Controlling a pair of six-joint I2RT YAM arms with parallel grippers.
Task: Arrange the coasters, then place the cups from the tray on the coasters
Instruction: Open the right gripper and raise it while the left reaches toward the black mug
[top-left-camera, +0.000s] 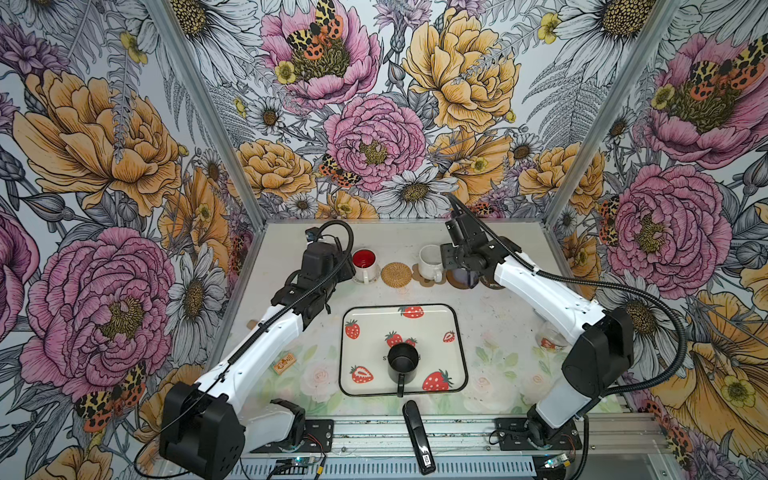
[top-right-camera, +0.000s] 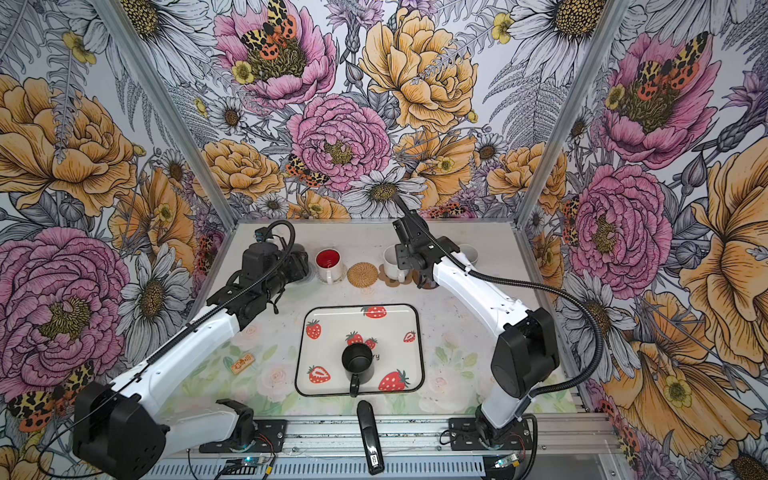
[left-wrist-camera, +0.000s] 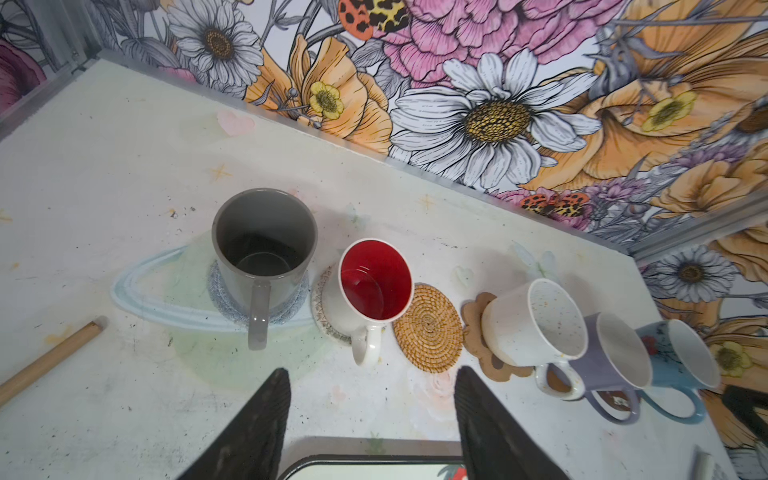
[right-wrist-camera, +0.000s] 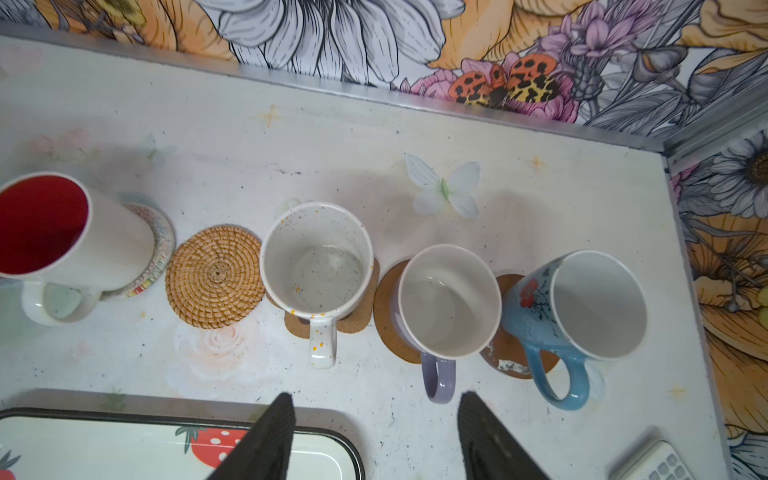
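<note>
A black cup (top-left-camera: 402, 361) stands alone on the strawberry tray (top-left-camera: 374, 316). Behind the tray runs a row of coasters. The grey cup (left-wrist-camera: 264, 232) sits on the crocheted coaster (left-wrist-camera: 291, 309) and the red-inside cup (left-wrist-camera: 374, 278) on the beaded one (left-wrist-camera: 322, 316). The rattan coaster (right-wrist-camera: 214, 276) is bare. The white cup (right-wrist-camera: 318, 257) is on the paw coaster (right-wrist-camera: 353, 322). Lavender cup (right-wrist-camera: 449, 299) and light blue cup (right-wrist-camera: 582, 303) stand on brown discs. My right gripper (right-wrist-camera: 376, 399) is open and empty, high above the table. My left gripper (left-wrist-camera: 372, 374) hangs open and empty before the red-inside cup.
A wooden stick (left-wrist-camera: 50, 361) lies at the far left of the table. A black bar-shaped object (top-left-camera: 417, 436) lies at the front edge, a small orange tag (top-left-camera: 284, 365) left of the tray. A keypad (right-wrist-camera: 665, 461) lies near the right wall.
</note>
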